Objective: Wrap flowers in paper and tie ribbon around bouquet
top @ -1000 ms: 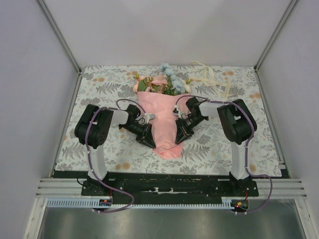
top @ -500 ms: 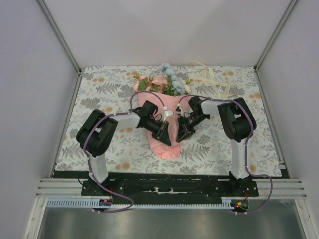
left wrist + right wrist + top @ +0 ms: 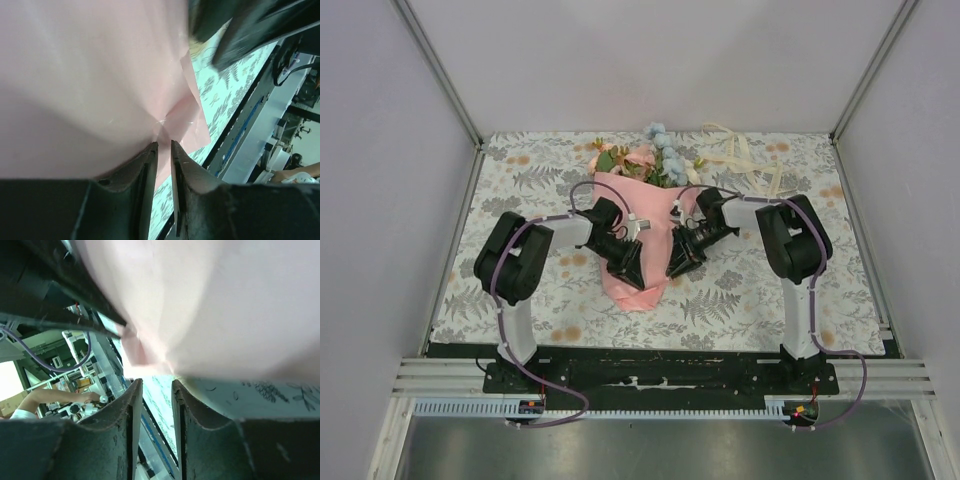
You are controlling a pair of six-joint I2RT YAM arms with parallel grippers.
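The bouquet lies mid-table, a pink paper (image 3: 638, 205) cone with the flowers (image 3: 642, 163) at its far end. In the left wrist view the paper (image 3: 90, 75) fills the left and middle of the frame, and its creases run together at my left gripper (image 3: 164, 144), which is shut on a fold of it. From above, that left gripper (image 3: 632, 274) lies across the cone's lower front. My right gripper (image 3: 674, 268) is at the cone's right edge. It (image 3: 157, 381) stands part open, with only tablecloth between its fingers. The cream ribbon (image 3: 748, 158) lies loose at the back right.
A floral tablecloth (image 3: 520, 290) covers the table. Grey walls with metal posts (image 3: 440, 70) close in the left, right and back. A black rail (image 3: 660, 365) runs along the near edge by the arm bases.
My left gripper swung from the cone's left side across its front, and the cone's tip shifted left and back. My right gripper has let go of the paper and opened.
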